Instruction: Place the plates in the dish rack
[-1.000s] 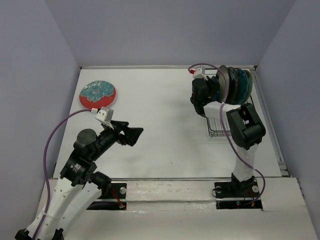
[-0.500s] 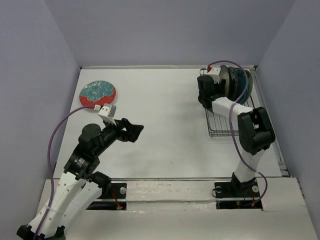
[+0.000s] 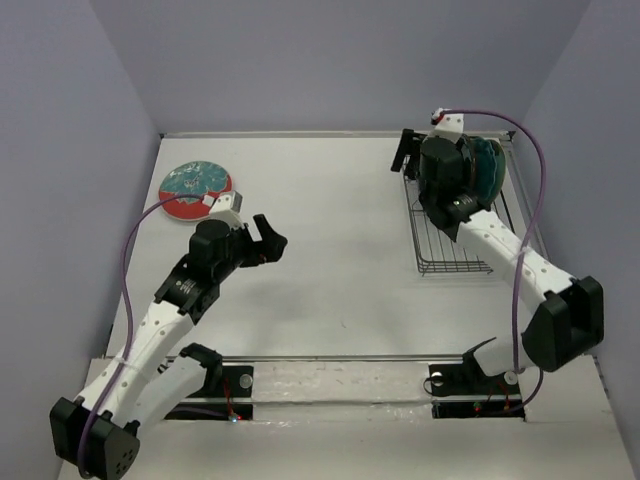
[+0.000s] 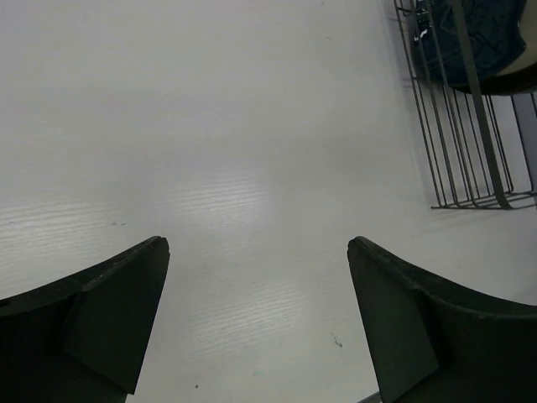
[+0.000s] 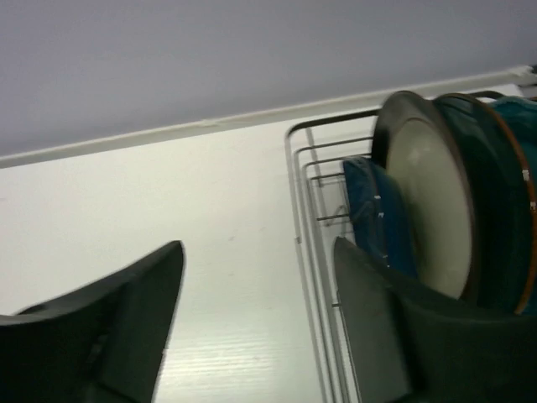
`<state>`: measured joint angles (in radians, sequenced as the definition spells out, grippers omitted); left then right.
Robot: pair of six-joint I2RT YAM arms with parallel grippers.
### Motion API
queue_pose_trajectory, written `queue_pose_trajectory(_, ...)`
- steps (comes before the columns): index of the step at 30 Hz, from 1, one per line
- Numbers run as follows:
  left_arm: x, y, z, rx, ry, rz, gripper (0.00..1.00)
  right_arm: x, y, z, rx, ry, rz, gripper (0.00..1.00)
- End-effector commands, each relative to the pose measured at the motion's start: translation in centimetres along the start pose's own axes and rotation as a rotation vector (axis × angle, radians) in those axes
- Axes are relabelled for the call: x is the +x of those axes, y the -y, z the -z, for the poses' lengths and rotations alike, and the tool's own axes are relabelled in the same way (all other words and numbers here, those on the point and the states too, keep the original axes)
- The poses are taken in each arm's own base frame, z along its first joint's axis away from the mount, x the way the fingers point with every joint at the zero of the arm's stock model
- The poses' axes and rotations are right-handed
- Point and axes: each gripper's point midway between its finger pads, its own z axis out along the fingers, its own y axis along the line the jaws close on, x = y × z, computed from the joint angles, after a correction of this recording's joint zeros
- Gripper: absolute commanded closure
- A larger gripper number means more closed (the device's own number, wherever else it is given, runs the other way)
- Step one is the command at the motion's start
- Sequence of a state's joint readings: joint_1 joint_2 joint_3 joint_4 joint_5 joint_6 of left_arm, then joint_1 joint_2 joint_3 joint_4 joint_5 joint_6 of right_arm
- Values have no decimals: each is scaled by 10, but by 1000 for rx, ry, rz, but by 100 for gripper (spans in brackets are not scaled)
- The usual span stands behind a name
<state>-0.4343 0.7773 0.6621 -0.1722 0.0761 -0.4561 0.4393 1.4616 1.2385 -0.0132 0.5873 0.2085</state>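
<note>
— On the left side of the table [image 3: 330,290], how does the left arm sit?
— It reaches forward from its base with the elbow bent. The left gripper [image 3: 271,234] hangs over bare table, its fingers [image 4: 109,311] spread wide with nothing between them. The red-rimmed plate [image 3: 193,187] lies flat near the far left corner, its near edge hidden by the wrist.
— And the right arm?
— It stretches to the far end of the dish rack [image 3: 455,262]. The right gripper [image 3: 404,154] is just left of the rack's rim, released and empty.
— The other plates?
— They stand on edge in the rack's far half, a cream plate [image 5: 428,210] with teal plates [image 5: 499,201] behind it. The arm covers most of them from above, so I cannot count them.
</note>
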Motion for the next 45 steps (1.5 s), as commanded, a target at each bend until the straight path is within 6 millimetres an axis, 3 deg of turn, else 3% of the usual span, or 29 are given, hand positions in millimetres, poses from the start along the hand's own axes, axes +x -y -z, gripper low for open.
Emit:
queue_pose_trajectory(1, -50, 7, -9, -3, 138, 144, 1, 6, -50, 56, -292, -28, -124, 32)
queue_pose_trajectory(2, -53, 5, -12, -3, 145, 177, 1, 13, -54, 66, -308, -25, -121, 54)
queue_pose_trajectory(3, -60, -3, -16, -15, 163, 218, 1, 18, -72, 85, -364, -11, -123, 77)
queue_pose_trajectory(4, -66, 0, -20, 26, 189, 284, 1, 30, -71, 97, -380, -22, -138, 93)
queue_pose_trajectory(7, -78, -28, -30, -40, 256, 390, 1, 56, -93, 131, -525, -99, -180, 92)
queue_pose_trajectory(8, -83, -52, -34, -129, 294, 419, 1, 54, -94, 142, -557, -99, -199, 89)
queue_pose_trajectory(9, -86, -65, -35, -184, 321, 436, 1, 59, -96, 148, -580, -111, -202, 84)
queue_pose_trajectory(10, -85, -78, -35, -236, 337, 477, 1, 72, -98, 156, -611, -145, -203, 72)
queue_pose_trajectory(14, -85, -127, -33, -369, 425, 594, 1, 86, -100, 175, -698, -188, -206, 54)
queue_pose_trajectory(15, -86, -136, -34, -373, 435, 619, 1, 88, -101, 178, -716, -195, -208, 53)
queue_pose_trajectory(16, -95, -159, -28, -403, 487, 654, 1, 88, -106, 187, -760, -207, -211, 51)
queue_pose_trajectory(17, -91, -174, -33, -432, 475, 680, 2, 88, -108, 190, -780, -212, -211, 50)
queue_pose_trajectory(19, -99, -193, -36, -437, 487, 703, 3, 90, -109, 197, -814, -226, -215, 50)
queue_pose_trajectory(20, -93, -219, -38, -498, 475, 735, 4, 90, -110, 199, -826, -227, -219, 50)
queue_pose_trajectory(26, -92, -271, -53, -533, 424, 791, 6, 94, -111, 208, -867, -248, -217, 50)
queue_pose_trajectory(27, -83, -286, -57, -569, 404, 809, 6, 94, -111, 208, -868, -249, -217, 50)
queue_pose_trajectory(28, -89, -291, -59, -569, 410, 809, 6, 96, -111, 208, -866, -254, -216, 50)
queue_pose_trajectory(30, -77, -307, -70, -576, 370, 849, 6, 97, -111, 208, -867, -253, -218, 50)
queue_pose_trajectory(31, -86, -309, -75, -562, 380, 849, 7, 99, -113, 211, -892, -265, -219, 50)
queue_pose_trajectory(36, -84, -332, -104, -555, 348, 874, 9, 106, -114, 213, -906, -275, -240, 50)
queue_pose_trajectory(41, -83, -345, -121, -539, 348, 891, 25, 115, -114, 211, -894, -292, -243, 50)
queue_pose_trajectory(44, -78, -348, -128, -534, 338, 908, 29, 111, -111, 209, -879, -267, -255, 51)
queue_pose_trajectory(45, -79, -347, -133, -507, 341, 906, 41, 111, -110, 209, -878, -265, -256, 52)
